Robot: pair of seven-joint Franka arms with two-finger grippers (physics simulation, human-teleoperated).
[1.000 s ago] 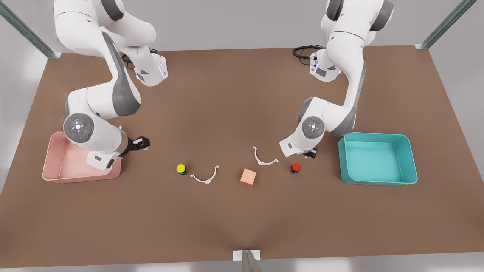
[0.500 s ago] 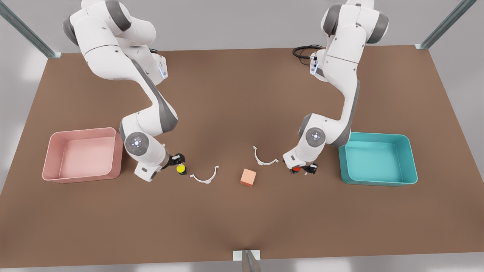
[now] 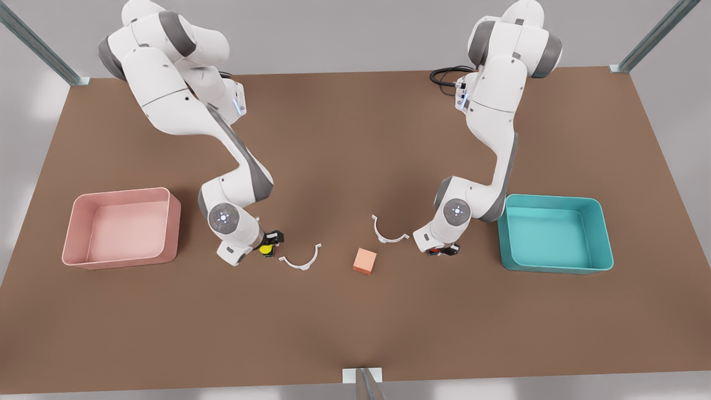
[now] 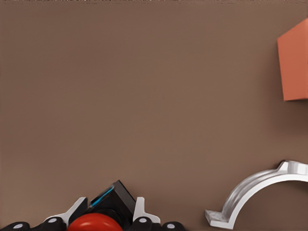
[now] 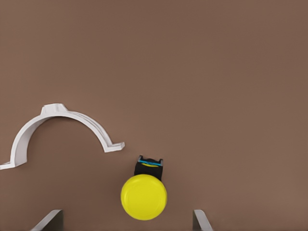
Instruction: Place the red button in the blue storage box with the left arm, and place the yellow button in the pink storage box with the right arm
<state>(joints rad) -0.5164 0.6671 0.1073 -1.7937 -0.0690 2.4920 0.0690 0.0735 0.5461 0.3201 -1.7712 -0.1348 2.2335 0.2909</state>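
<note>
Crouching low over the table, both arms have their grippers down at the buttons. The left gripper sits on the red button, its fingers close against the black base on both sides, near the blue box. The right gripper stands wide, fingertips well apart either side of the yellow button, which rests on the table beside a white clip. The pink box lies off to the front view's left.
</note>
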